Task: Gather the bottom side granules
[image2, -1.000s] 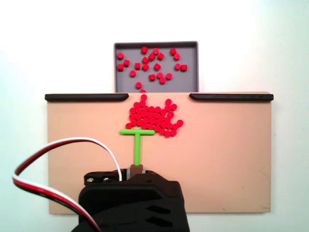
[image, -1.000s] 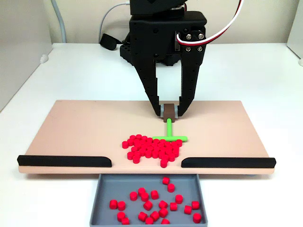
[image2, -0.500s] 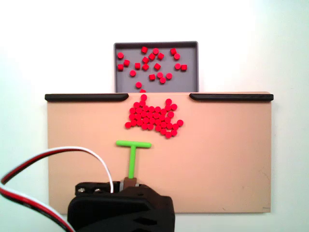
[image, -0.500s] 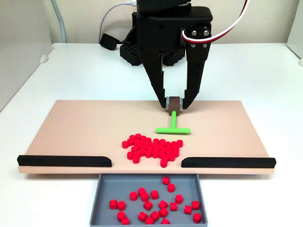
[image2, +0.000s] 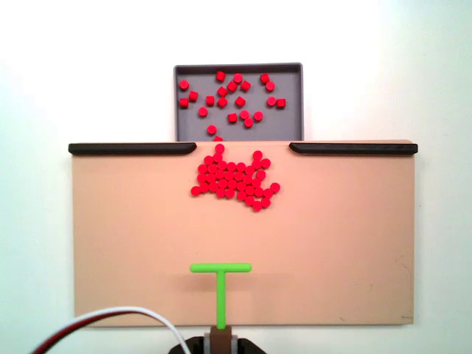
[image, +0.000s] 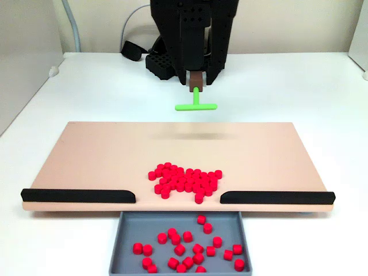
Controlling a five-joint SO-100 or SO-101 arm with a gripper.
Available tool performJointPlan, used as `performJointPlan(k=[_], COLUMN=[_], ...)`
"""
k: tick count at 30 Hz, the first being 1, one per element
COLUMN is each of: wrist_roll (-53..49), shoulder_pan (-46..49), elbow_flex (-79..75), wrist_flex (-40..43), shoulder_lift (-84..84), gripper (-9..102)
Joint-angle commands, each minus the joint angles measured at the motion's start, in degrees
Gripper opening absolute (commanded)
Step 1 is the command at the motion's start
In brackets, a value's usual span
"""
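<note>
A pile of red granules (image: 185,180) (image2: 234,180) lies on the beige board (image: 92,158) (image2: 332,243), close to the gap between the two black rails. More granules (image: 190,244) (image2: 232,97) lie scattered in the grey tray (image: 121,241) (image2: 292,110) beyond that gap. My black gripper (image: 196,80) (image2: 220,341) is shut on the brown handle of the green T-shaped stick (image: 196,104) (image2: 220,276). The stick hangs lifted above the board's edge farthest from the tray, well away from the pile. Its shadow falls on the board.
Two black rails (image: 77,195) (image: 276,197) line the board's edge on either side of the gap. A red, white and black cable (image2: 103,324) runs from the arm. White table surrounds the board. A grey wall panel (image: 26,52) stands at the left.
The gripper has pulled back from the pile and risen, carrying the green stick off the board toward the edge farthest from the tray. The granules have not moved.
</note>
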Motion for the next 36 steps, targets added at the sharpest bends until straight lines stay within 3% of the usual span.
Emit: performJointPlan(k=[1,36], wrist_roll=[-4.39,-9.23], shoulder_pan=[2.9,3.69], elbow_flex=[-0.09,-0.7], wrist_flex=[0.44,0.44], shoulder_lift=[3.25,-0.53], gripper=[0,0])
